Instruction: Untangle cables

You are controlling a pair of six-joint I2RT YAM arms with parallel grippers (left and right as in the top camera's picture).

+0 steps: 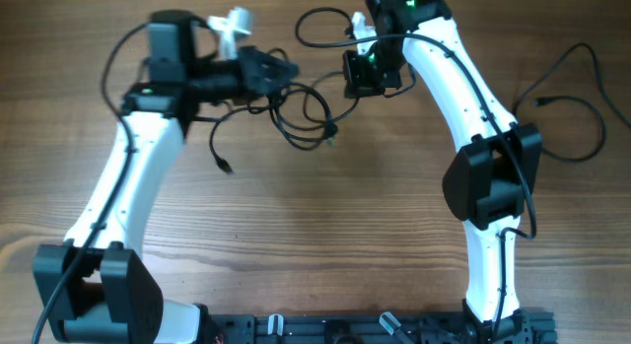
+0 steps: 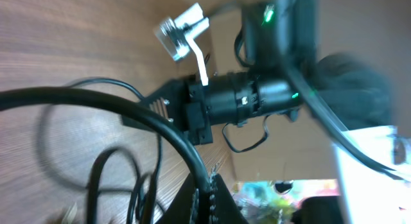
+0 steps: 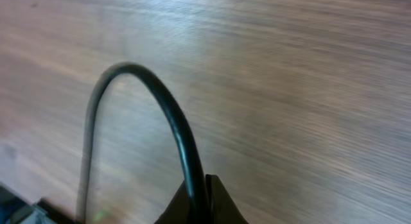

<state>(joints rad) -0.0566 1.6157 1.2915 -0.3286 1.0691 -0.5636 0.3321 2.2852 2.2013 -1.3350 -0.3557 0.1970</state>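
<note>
The black cables [image 1: 306,122] lie as tangled loops on the wooden table between my two grippers. One loose end with a plug [image 1: 226,168] trails to the lower left. My left gripper [image 1: 291,72] is shut on one strand. In the left wrist view the jaws [image 2: 209,201] pinch a cable [image 2: 128,103] that arcs away over more loops. My right gripper [image 1: 349,83] is shut on another strand. In the right wrist view its jaws [image 3: 204,201] hold a cable [image 3: 173,118] that rises in an arch above the table.
A loop of the right arm's own thin black cable hangs at the far edge between the arms. Another black cord with a plug [image 1: 567,107] lies at the far right. The right arm's gripper body [image 2: 225,102] faces my left wrist camera at close range.
</note>
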